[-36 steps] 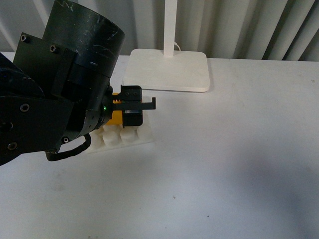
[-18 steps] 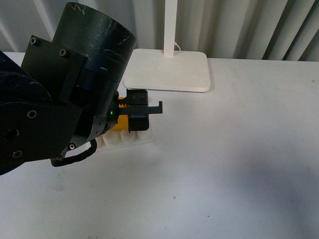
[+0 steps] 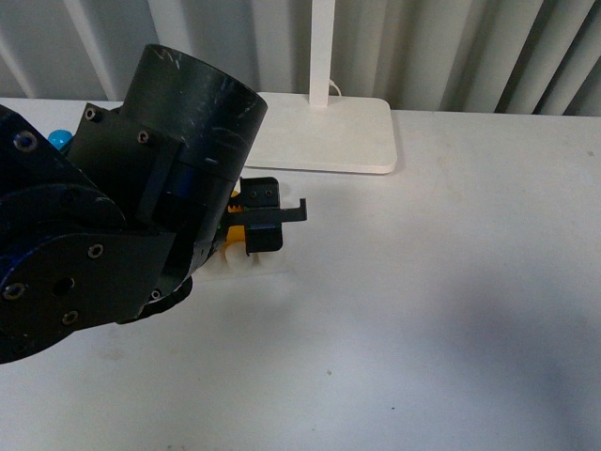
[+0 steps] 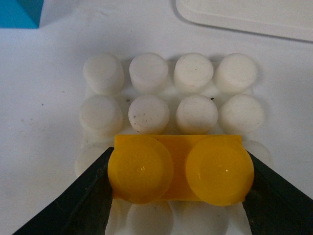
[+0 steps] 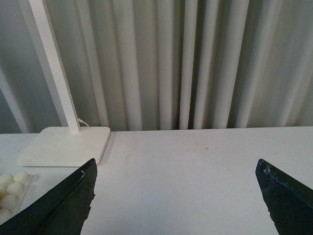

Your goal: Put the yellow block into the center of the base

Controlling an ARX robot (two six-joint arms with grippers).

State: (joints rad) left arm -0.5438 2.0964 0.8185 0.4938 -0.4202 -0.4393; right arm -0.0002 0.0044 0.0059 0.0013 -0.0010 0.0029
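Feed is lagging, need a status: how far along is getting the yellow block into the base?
Done: the yellow block is clamped in the left gripper. In hand: it is over the base, across the two middle columns, third stud row from the lamp stand; whether it is pressed home cannot be told. Left: seat it firmly, then release. The right gripper is open, empty.

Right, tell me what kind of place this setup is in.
Most likely a robot test bench in a lab or studio, not a home: a white table, a plain pleated curtain as backdrop, a lamp stand, and a toy yellow block at a studded base.
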